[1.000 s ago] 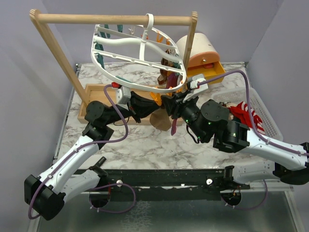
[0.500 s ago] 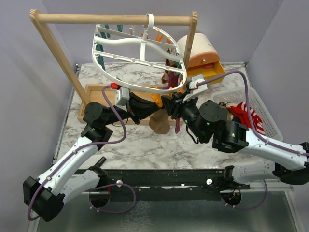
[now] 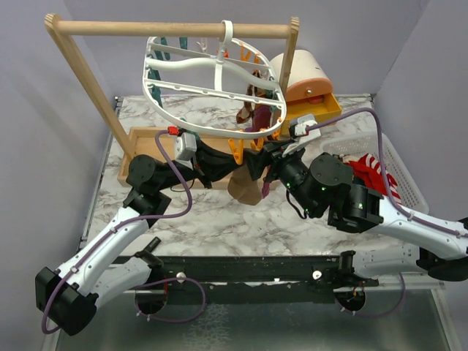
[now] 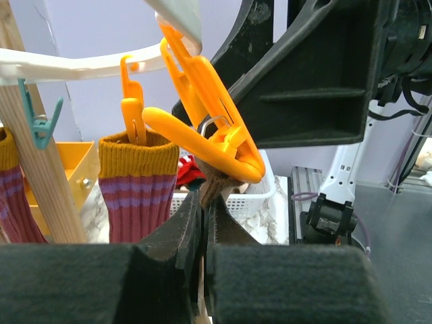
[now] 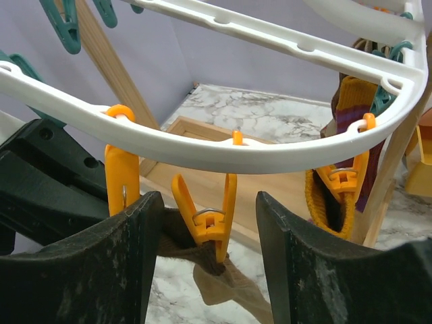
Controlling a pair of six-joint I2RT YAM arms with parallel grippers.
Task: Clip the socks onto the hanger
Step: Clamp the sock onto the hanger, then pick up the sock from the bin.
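The white hanger [image 3: 196,64] hangs from the wooden bar, its ring [image 5: 236,150] running across the right wrist view. An orange clip [image 5: 213,219] on the ring bites the top of a tan-brown sock [image 5: 227,283]. My right gripper [image 5: 209,202] stands open, one finger on each side of that clip, touching nothing. From below, my left gripper [image 4: 202,202] is shut on the same tan-brown sock [image 4: 214,191], just under the orange clip [image 4: 209,128]. A maroon sock [image 4: 138,185] with a mustard cuff hangs clipped beside it. In the top view the sock [image 3: 245,190] dangles between both grippers.
The wooden rack [image 3: 172,29] stands on its tray base [image 3: 139,150]. A white slatted basket [image 3: 401,170] at the right holds a red-and-white striped sock [image 3: 376,175]. An orange box [image 3: 316,111] and a beige roll [image 3: 306,73] stand behind. Teal clips [image 5: 64,27] hang off the ring.
My right gripper has opened and come off the orange clip, which now grips the tan-brown sock. The hanger ring has swung a little to the right. My left gripper stays shut.
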